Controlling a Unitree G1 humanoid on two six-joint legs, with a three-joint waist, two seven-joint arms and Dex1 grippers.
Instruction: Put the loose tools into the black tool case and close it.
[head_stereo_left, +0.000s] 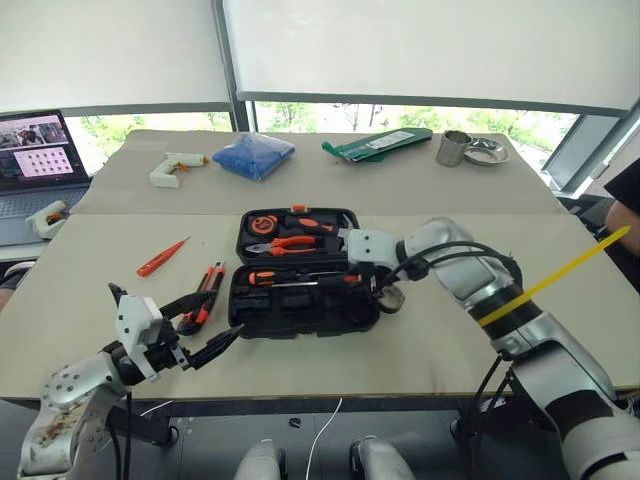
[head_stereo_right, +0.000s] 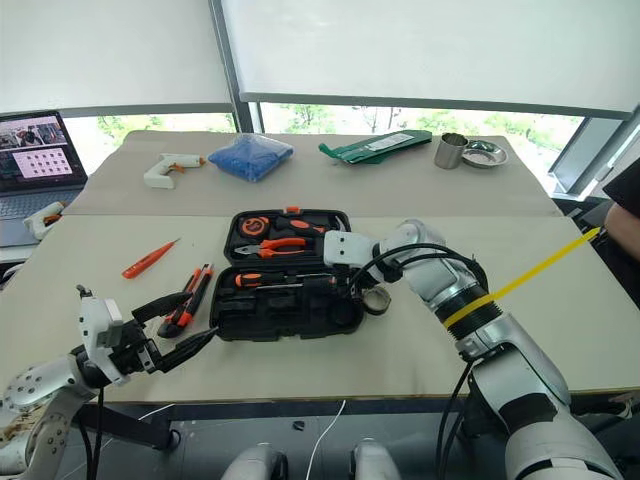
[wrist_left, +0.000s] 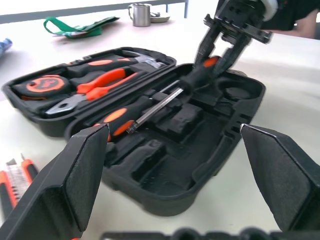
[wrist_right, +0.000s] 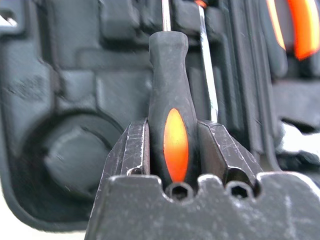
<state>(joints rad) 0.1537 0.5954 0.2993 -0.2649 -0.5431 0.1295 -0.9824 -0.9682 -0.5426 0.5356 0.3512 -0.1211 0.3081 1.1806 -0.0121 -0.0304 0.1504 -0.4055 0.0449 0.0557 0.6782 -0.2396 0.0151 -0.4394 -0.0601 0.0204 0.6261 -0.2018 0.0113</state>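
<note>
- While the black tool case (head_stereo_left: 300, 270) is lying open near the middle of the table (head_stereo_left: 450, 340), the right gripper (wrist_right: 172, 150) is clamping its two fingers on the black-and-orange handle of a screwdriver (wrist_left: 200, 77), holding it over the case's near half.
- That screwdriver's shaft is pointing along the moulded slots, just beside another orange-handled screwdriver (wrist_left: 117, 120) that is already sitting in the near half.
- Orange-handled pliers (head_stereo_left: 285, 243) and a round orange tape measure (head_stereo_left: 263, 224) are resting in the far half of the case.
- Low at the table's near edge, the left gripper (head_stereo_left: 205, 325) is hovering with its fingers spread wide apart and holding nothing, pointing toward the case from its left.
- A black-and-orange utility knife (head_stereo_left: 208, 293) is lying on the table just left of the case, near the left gripper's fingertips.
- A slim all-orange screwdriver (head_stereo_left: 162, 257) is lying farther left, well apart from the case.
- A white glue gun (head_stereo_left: 172, 168), a blue cloth (head_stereo_left: 254, 155) and a metal cup (head_stereo_left: 453, 148) are sitting on the far part of the table.
</note>
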